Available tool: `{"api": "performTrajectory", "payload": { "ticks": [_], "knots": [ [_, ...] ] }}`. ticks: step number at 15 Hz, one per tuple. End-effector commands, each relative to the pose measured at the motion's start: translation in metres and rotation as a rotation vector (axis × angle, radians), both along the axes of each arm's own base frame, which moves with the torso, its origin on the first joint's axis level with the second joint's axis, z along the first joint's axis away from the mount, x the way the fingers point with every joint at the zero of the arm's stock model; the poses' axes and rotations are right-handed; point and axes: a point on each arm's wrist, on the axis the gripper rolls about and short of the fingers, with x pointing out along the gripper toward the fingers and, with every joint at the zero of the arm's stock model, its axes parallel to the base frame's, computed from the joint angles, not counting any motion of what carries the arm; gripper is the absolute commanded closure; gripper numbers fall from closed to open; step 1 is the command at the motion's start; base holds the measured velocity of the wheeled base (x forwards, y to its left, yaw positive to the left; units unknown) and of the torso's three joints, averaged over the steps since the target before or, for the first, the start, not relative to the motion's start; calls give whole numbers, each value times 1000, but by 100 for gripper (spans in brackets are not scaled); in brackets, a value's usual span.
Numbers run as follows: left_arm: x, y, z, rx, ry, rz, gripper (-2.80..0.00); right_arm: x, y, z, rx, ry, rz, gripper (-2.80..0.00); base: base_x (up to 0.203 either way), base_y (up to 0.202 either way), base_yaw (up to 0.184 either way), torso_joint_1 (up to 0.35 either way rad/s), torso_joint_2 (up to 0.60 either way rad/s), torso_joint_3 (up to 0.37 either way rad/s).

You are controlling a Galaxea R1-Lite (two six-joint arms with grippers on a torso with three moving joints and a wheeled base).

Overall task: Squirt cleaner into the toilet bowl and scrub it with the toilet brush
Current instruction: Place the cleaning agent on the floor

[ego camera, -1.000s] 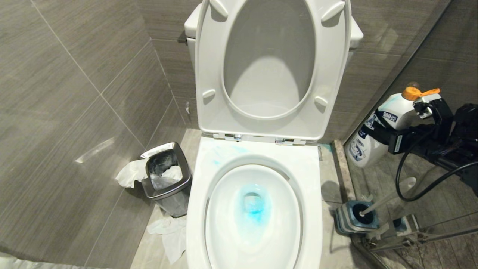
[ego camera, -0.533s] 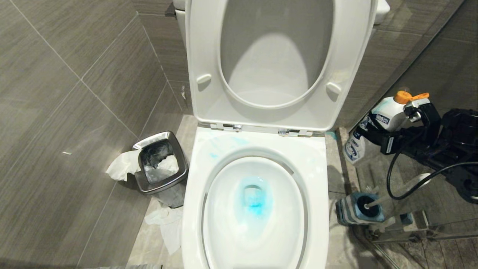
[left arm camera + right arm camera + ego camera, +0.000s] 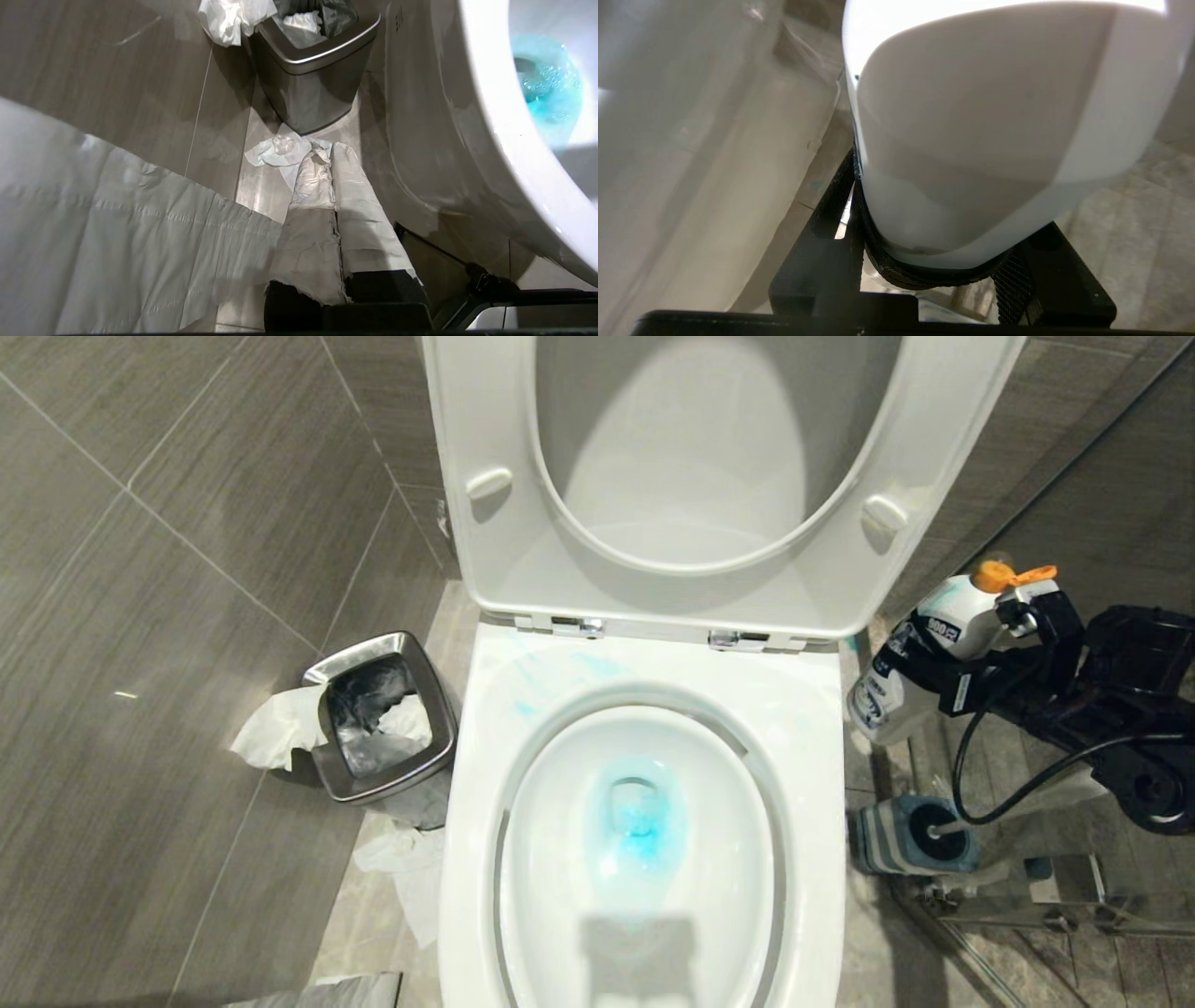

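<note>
Right gripper (image 3: 920, 658) clamps a white cleaner bottle (image 3: 934, 644), right of the toilet bowl (image 3: 644, 859); blue cleaner (image 3: 639, 826) pools inside it. Toilet brush (image 3: 938, 835) stands in its holder (image 3: 887, 840), right of the bowl; left gripper (image 3: 327, 205), shut, hangs left of it.

Head view looks steeply down on the toilet bowl (image 3: 644, 859); left wrist view, low beside it, shares its blue water (image 3: 549, 88); right wrist view presses against a white bottle (image 3: 994, 140)

The toilet bowl (image 3: 644, 840) lies open from above, its raised seat (image 3: 719, 485) walling off the back. Left of the bowl, a steel bin (image 3: 378, 719) and loose tissue (image 3: 406, 868) crowd the floor strip beside the tiled wall. Right of the bowl, the right gripper (image 3: 934, 677) with a white bottle (image 3: 920, 653) fills the gap above the brush holder (image 3: 901, 840), close to a glass panel (image 3: 1074, 523).
</note>
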Motion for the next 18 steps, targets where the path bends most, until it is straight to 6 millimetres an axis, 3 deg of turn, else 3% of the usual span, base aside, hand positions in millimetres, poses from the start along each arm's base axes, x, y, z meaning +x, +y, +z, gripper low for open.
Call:
{"api": "performTrajectory", "payload": {
  "ticks": [1,6,13,18],
  "knots": [
    [0,0,0,1,3,0,0,6,0,-3,-2,-2,15,0,0,0,0,-2,7,-202],
    [0,0,0,4,3,0,0,12,1,-1,-44,-24,43,0,0,0,0,5,3,-197],
    [0,0,0,7,3,-2,0,38,5,11,-44,-95,60,0,0,0,0,5,2,-189],
    [0,0,0,5,3,-3,0,59,10,-10,-40,-74,70,0,0,0,0,1,0,-22]
  ]
}}
